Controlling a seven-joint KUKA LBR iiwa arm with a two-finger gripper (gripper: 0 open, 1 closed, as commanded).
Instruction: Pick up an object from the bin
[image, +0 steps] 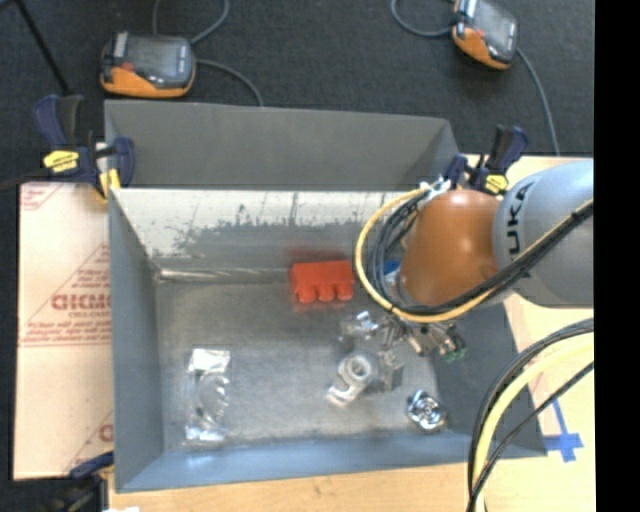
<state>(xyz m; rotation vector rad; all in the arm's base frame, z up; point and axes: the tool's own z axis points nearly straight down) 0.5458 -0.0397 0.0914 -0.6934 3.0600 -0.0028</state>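
- The bin (135, 300) is a grey metal box with sloping walls; four loose things lie well apart on its floor.
- The arm (545, 240) comes in from the right, and its orange cover (450, 250) hangs over the right half of the floor, ringed by cables.
- A red block (322, 281) with a notched lower edge lies near the back wall, just left of the cover.
- A clear packet (208, 395) lies front left, far from the arm.
- The gripper (388, 348) sits below the cover, low over the floor right of middle. It merges with the shiny parts around it, so I cannot tell whether it is open or closed, and nothing can be seen held in it.
- A pale fitting (352, 378) with a round hole lies just beside the gripper, to its front left. It is the nearest thing, so probably the one to take.
- A small bright metal piece (425, 410) lies near the front right corner.
- Handling, as a judgement: the fitting looks stiff, light and smooth, not fragile. It may skid on the metal floor. Best held across its two flattest outer sides rather than on the rounded ring.
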